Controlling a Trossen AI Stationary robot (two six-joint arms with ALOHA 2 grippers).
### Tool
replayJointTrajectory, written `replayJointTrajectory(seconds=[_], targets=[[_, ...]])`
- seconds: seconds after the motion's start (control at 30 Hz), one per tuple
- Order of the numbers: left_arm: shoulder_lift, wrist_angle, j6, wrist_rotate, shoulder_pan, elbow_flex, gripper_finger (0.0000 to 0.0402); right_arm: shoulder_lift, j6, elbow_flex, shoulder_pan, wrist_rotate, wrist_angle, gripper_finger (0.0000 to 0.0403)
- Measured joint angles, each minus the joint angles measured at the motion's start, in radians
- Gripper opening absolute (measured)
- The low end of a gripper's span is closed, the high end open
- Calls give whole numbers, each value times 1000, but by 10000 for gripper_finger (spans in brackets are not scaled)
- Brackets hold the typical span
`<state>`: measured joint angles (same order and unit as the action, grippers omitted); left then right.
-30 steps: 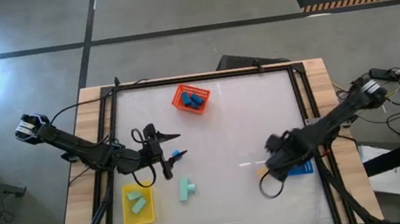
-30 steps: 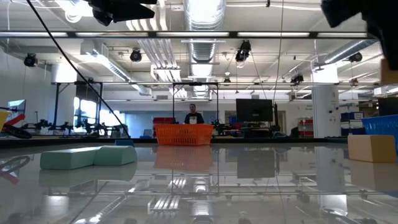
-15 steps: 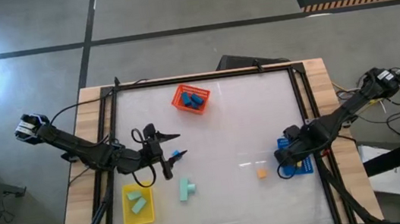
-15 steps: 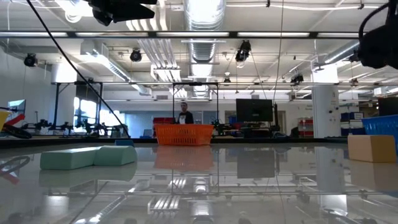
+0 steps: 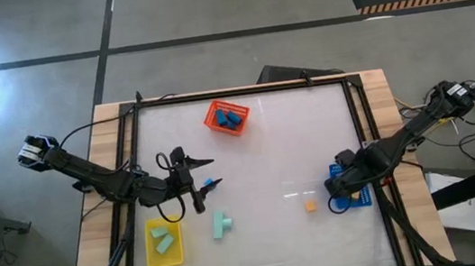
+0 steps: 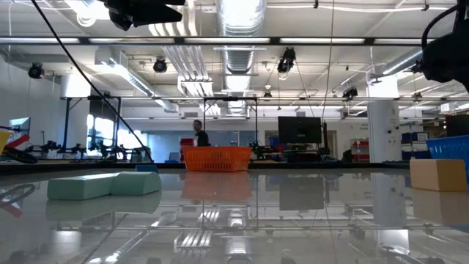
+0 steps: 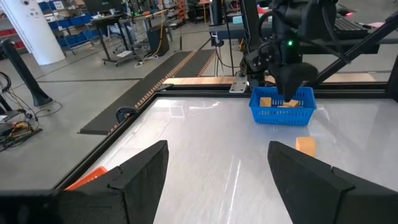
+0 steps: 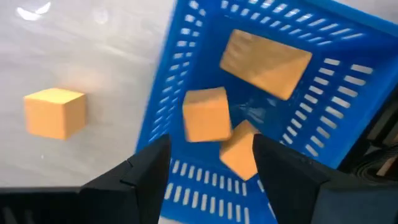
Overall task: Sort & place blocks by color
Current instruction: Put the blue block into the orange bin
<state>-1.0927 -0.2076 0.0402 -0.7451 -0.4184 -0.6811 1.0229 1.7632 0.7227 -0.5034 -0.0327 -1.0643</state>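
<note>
Blocks are partly sorted: since a second ago my right gripper (image 8: 208, 158) has swung from beside the loose orange cube (image 5: 311, 204) to above the blue tray (image 5: 360, 198) at the table's right edge, and its fingers now stand apart with an orange cube (image 8: 206, 114) just off their tips over the tray. My left gripper (image 5: 199, 178) has not moved; it hangs wide open, holding nothing, left of centre, near a small blue block (image 5: 212, 185). The person behind the table has walked to the left. Inside the blue tray lie two more orange blocks, a bar (image 8: 266, 63) and a cube (image 8: 239, 151). An orange tray (image 5: 227, 118) at the far side holds blue blocks (image 5: 230, 116). A yellow tray (image 5: 163, 242) near the front left holds two mint blocks (image 5: 164, 243). Mint blocks (image 5: 222, 224) lie on the table beside it.
</note>
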Motion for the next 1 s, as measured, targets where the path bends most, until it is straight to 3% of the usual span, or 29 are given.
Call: replayJointTrajectory(seconds=[0.17, 0.4, 0.53, 0.7, 0.87, 1.0], targets=[[0, 0, 0, 0, 0, 0, 260, 7, -36, 58, 0, 68, 1, 214], [0, 9, 6, 0, 0, 1, 260, 62, -213, 166, 0, 328, 7, 203], [0, 9, 8, 0, 0, 1, 260, 118, -428, 227, 0, 552, 41, 200], [0, 14, 35, 0, 0, 2, 260, 184, -785, 272, 12, 799, 241, 200], [-22, 81, 164, 0, 5, 2, 260, 206, -1184, 280, 57, 836, 538, 200], [-88, 165, 285, 8, 9, 1, 260, 193, -1454, 266, 90, 728, 751, 200]])
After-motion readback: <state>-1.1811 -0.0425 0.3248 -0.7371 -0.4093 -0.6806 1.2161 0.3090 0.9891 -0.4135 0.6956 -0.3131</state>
